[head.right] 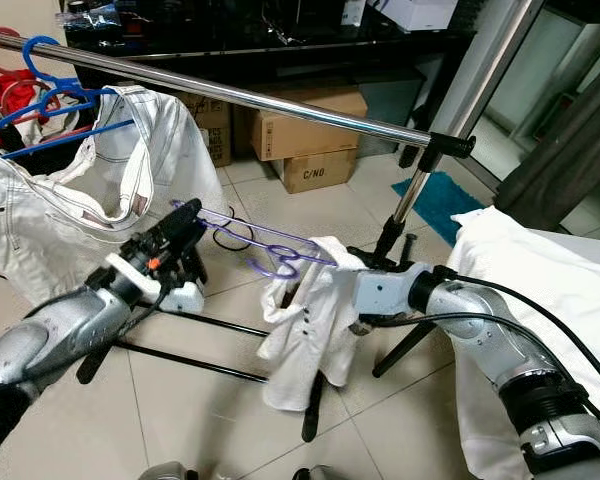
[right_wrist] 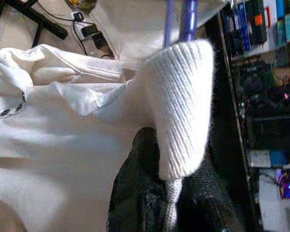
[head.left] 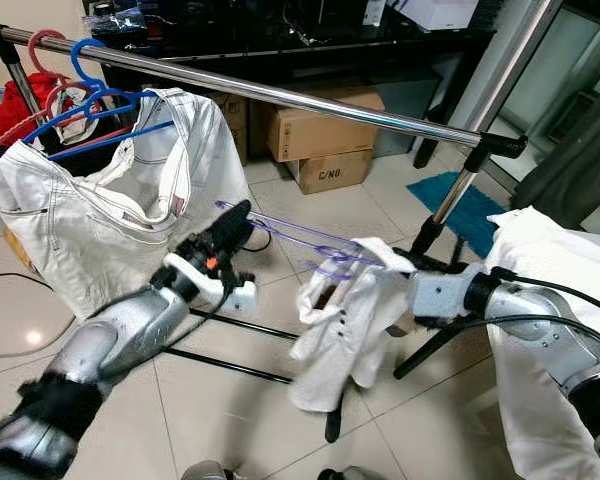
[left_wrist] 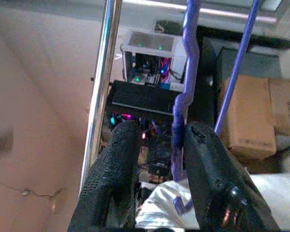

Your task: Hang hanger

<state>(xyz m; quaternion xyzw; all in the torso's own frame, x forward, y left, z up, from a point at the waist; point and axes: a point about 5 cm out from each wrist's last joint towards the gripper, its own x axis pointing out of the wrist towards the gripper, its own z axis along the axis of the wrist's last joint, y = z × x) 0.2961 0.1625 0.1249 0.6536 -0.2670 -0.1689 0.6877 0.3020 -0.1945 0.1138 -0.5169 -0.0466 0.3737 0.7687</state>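
A thin purple hanger (head.left: 290, 235) lies nearly level below the steel rail (head.left: 280, 95), stretched between my two grippers. A white shirt (head.left: 345, 330) hangs from its right end. My left gripper (head.left: 238, 222) is at the hanger's left end. In the left wrist view the purple wire (left_wrist: 189, 63) runs between the fingers (left_wrist: 113, 174) against one of them, with a wide gap to the other. My right gripper (head.left: 405, 262) is shut on the shirt's ribbed collar (right_wrist: 181, 106), where the hanger enters it.
A pair of white jeans (head.left: 110, 220) hangs on a blue hanger (head.left: 90, 95) at the rail's left end, beside red hangers (head.left: 40, 45). Cardboard boxes (head.left: 325, 130) stand behind the rack. The rack's floor bars (head.left: 230, 365) run below my arms. White fabric (head.left: 550, 260) covers something at the right.
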